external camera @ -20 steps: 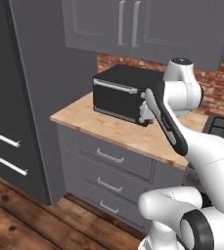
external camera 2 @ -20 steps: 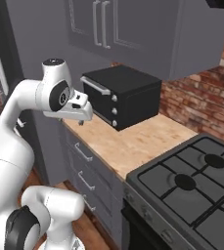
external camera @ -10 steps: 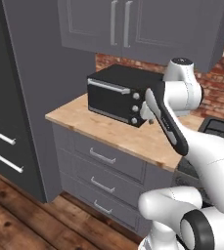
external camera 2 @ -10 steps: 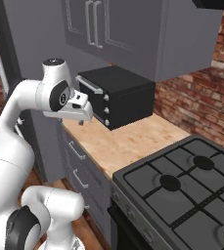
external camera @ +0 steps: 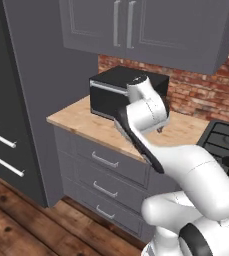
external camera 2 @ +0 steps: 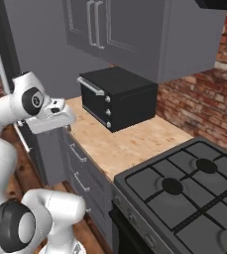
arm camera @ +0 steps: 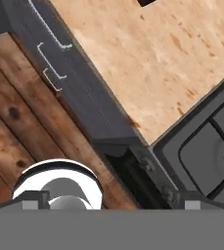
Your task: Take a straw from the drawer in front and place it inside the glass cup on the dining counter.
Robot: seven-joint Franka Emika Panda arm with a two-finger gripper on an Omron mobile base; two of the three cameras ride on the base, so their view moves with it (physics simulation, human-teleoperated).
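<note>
- Here the right base view shows the hob [external camera 2: 184, 193] at the worktop's [external camera 2: 130, 144] right edge; the left base view shows closed drawers [external camera: 103, 162] beneath the front edge.
- Pincer [external camera 2: 65, 130] spread wide, holding nothing, above that front edge.

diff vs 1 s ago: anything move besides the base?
Yes, the arm; both base views slid along the counter, bringing the stove further in; the toaster oven only shifted with the camera. Drawers stay shut, and the arm has swung lower, nothing gripped.
</note>
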